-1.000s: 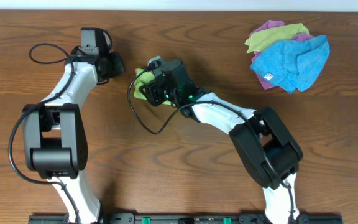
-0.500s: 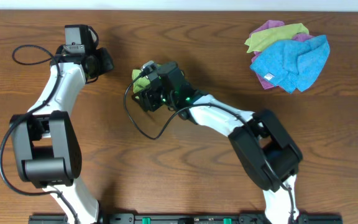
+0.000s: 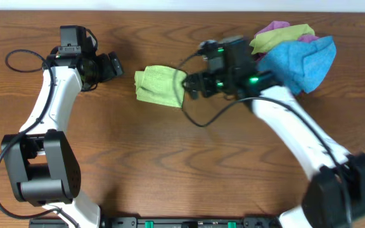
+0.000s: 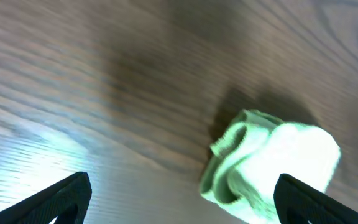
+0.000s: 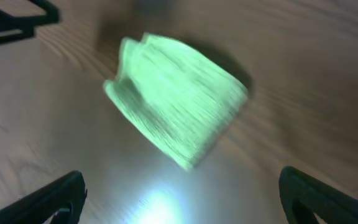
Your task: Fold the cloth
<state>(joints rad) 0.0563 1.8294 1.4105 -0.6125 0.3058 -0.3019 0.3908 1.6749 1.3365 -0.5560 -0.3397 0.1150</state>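
Small lime-green microfibre cloth lies folded on the brown wooden table. Right gripper just beside it, jaws spread, empty; left gripper likewise. Fold looks finished; next likely means the left gripper reaching for the green cloth again.

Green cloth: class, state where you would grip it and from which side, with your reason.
Probably pinch the green cloth at its layered open end, from above on the side nearest the left gripper: its stacked edges face that way; the other end looks rounded.
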